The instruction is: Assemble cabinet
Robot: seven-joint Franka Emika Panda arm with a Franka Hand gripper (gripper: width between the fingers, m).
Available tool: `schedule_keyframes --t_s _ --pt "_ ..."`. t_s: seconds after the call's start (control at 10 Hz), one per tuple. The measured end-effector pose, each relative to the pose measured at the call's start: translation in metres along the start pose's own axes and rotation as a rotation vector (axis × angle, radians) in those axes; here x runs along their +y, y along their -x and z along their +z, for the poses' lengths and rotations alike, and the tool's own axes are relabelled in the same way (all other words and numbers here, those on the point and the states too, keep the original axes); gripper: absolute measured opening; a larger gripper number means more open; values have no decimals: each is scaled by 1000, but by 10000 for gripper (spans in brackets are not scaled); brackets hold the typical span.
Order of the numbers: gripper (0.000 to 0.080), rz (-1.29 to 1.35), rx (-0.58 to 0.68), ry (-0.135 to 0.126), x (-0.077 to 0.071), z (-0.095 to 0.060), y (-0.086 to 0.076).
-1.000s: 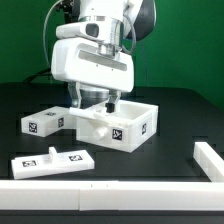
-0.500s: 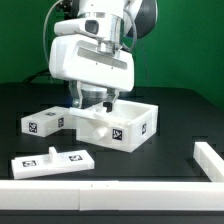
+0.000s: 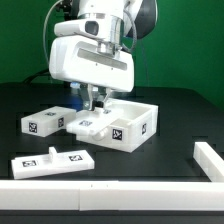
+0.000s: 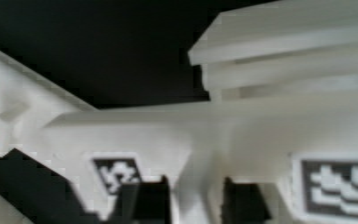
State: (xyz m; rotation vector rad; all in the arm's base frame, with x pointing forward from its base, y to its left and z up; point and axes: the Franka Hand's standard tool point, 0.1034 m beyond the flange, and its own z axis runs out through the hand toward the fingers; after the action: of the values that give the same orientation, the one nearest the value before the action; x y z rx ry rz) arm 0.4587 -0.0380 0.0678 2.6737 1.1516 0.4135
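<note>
The white box-like cabinet stands open-topped in the middle of the black table, with a black-and-white tag on its front. My gripper hangs over the end of it that lies toward the exterior view's left. In the wrist view my two dark fingers stand either side of the flat white lid of the cabinet, and the gripper is closing on that lid. A tagged white panel lies just left of the cabinet.
A flat white piece with tags lies at the front left. A low white L-shaped wall runs along the table's right and front edges. A green curtain hangs behind the arm.
My gripper has closed most of the way, and its fingers now show above the cabinet's left end. A flat white part of the cabinet now shows beneath them.
</note>
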Motion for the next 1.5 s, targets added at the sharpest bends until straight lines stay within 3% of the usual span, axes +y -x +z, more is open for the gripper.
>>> schedule_keyframes --t_s 0.1,0.2,0.3,0.4,0.7,0.9,1.0,1.1,1.5 --pt "67 17 -18 -13 2 0 2" --pt "67 52 -63 -45 14 -5 3" --pt "65 85 -93 -60 32 -11 3" --pt "65 83 -90 -51 40 -12 3" --pt "65 85 -99 -57 39 -9 7" --pt "65 200 -155 -74 70 -3 43" --pt "65 232 -164 -68 80 1 55" --pt "65 249 -185 -80 82 7 65" --pt "65 259 -190 -82 76 14 64"
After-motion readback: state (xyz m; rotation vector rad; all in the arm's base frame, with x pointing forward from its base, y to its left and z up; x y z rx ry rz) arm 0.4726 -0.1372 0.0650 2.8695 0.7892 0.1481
